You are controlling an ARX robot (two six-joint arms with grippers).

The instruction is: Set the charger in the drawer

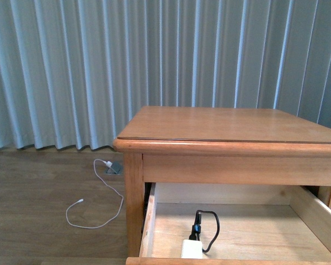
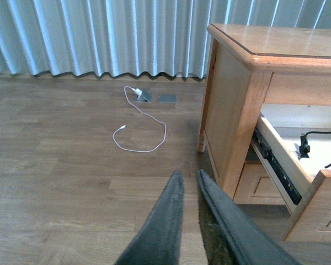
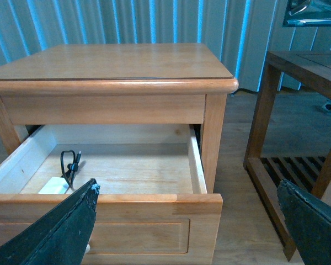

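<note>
The drawer [image 1: 165, 227] of the wooden cabinet stands pulled out, its pale inside showing. The charger [image 1: 192, 248], a small white cube with a looped black cable, lies on the drawer floor near the front. In the right wrist view the charger [image 3: 54, 185] rests toward one side of the drawer [image 3: 196, 165]. My right gripper [image 3: 187, 221] hangs wide open in front of the drawer's panelled face, holding nothing. My left gripper [image 2: 188, 178] is shut and empty, low over the floor beside the cabinet. From the left wrist only the charger's black cable [image 2: 308, 144] shows inside the drawer [image 2: 276, 160].
A long thin white cable [image 1: 99, 199] trails over the wood floor to a floor socket [image 1: 114, 168] by the curtains. A dark wooden rack [image 3: 289, 143] stands close to the cabinet's other side. A second drawer [image 2: 259, 185] sits shut below the open one.
</note>
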